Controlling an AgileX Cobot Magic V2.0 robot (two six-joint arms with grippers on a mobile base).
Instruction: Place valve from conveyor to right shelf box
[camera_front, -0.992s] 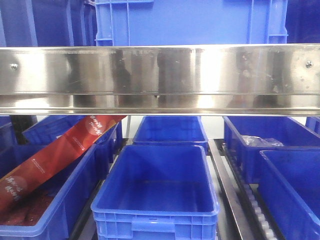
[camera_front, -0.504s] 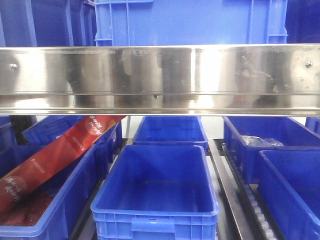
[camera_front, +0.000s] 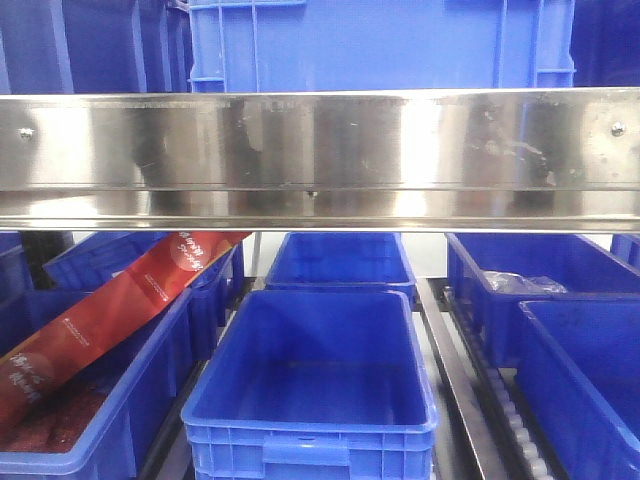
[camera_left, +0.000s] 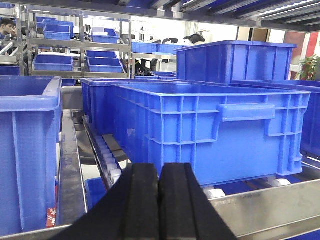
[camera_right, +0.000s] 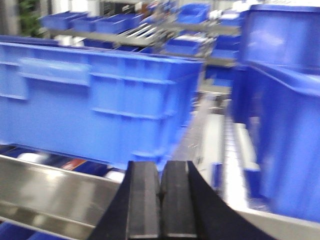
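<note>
In the front-facing view a polished steel shelf rail (camera_front: 320, 160) runs across the upper half, with a blue crate (camera_front: 380, 45) on the shelf above it; neither end effector shows here. Under the rail stands an empty blue bin (camera_front: 312, 385) in the middle, a second blue bin (camera_front: 340, 262) behind it, a bin with a red printed package (camera_front: 110, 312) leaning across it on the left, and a bin holding a clear plastic bag (camera_front: 525, 283) on the right, beside a roller track (camera_front: 520, 425). No valve appears in any view. In the left wrist view the left end effector (camera_left: 159, 205) has its two black pads pressed together, holding nothing; directly beyond it a large blue crate (camera_left: 215, 130) sits on shelf rollers, with another blue bin (camera_left: 27, 150) off to its left. In the blurred right wrist view the right end effector (camera_right: 161, 200) is likewise closed and empty, with a blue handled crate (camera_right: 95, 110) ahead and to its left and a tall blue bin (camera_right: 285, 130) to its right.
</note>
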